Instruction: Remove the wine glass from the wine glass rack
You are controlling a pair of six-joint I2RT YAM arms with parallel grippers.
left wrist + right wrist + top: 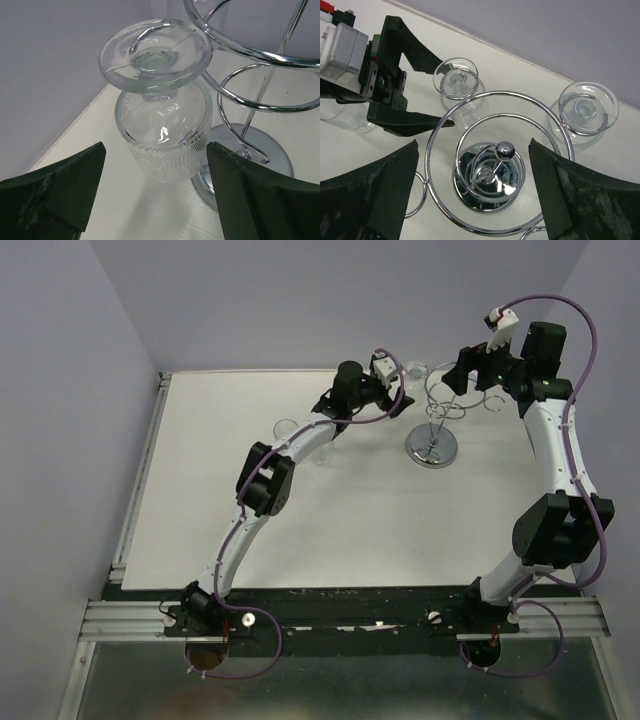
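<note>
The glass (160,135) hangs upside down by its foot in a hook of the rack (260,50), by the back wall (50,60). The left hand (155,150) is open, a finger each side of the bowl, not touching. The right hand (473,144) is open above the rack. A crooked pull could snag the foot and tip the rack. There is little room by the wall and more toward the arms.
</note>
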